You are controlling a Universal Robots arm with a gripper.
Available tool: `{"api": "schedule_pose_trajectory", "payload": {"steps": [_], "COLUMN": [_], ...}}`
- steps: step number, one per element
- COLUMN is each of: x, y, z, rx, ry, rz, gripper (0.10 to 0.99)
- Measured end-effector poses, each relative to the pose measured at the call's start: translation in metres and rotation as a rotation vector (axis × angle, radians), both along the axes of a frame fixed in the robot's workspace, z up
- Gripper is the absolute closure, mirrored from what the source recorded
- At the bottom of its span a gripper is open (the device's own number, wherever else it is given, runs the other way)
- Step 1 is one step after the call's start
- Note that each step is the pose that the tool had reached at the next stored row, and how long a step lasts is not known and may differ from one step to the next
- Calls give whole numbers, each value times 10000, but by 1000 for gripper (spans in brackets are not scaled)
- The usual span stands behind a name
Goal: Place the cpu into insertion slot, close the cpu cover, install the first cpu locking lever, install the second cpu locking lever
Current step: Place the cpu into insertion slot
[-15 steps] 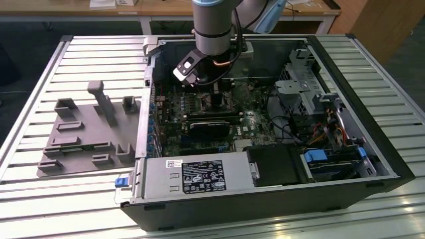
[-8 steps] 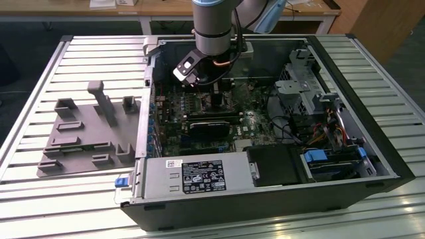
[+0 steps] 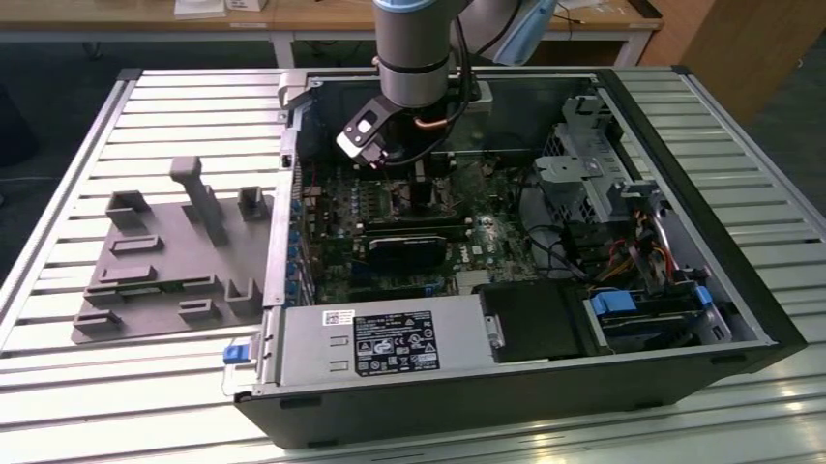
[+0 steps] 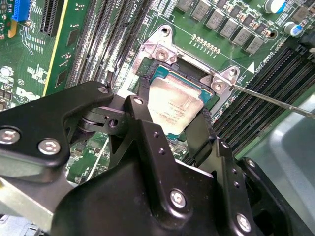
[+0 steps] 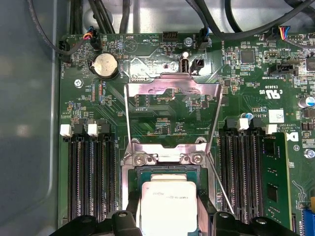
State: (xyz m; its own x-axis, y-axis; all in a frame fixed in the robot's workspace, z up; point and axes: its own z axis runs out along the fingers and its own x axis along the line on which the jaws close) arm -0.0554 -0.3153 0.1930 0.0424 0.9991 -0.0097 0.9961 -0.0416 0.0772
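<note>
The cpu [image 4: 170,105] [image 5: 169,204], a flat square chip with a dull silver top, sits in the insertion slot [image 4: 209,101] [image 5: 133,179] on the green board. My gripper [image 4: 171,112] [image 5: 172,220] is open around the cpu, one black finger beside each of two opposite sides. The cpu cover [image 5: 172,91], a thin silver frame, is flipped open away from the socket on its hinge. A thin locking lever [image 4: 275,102] [image 5: 220,184] sticks out beside the socket. In the exterior view my gripper [image 3: 420,184] reaches down into the open computer case [image 3: 516,387].
Long black memory slots [image 5: 91,177] [image 5: 243,172] flank the socket on both sides. A black card [image 3: 413,246], a power supply [image 3: 374,343] and a drive cage [image 3: 606,184] crowd the case. A grey fixture plate [image 3: 168,261] lies on the slatted table at the exterior view's left.
</note>
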Motion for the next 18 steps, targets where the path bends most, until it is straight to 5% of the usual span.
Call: {"api": "schedule_pose_trajectory", "payload": {"steps": [4,18], "x": [0,0], "y": [1,0], "z": [-1,36], "rx": [3,3], "ry": [-2,-4], "rz": [0,1], "gripper": [475,475]}}
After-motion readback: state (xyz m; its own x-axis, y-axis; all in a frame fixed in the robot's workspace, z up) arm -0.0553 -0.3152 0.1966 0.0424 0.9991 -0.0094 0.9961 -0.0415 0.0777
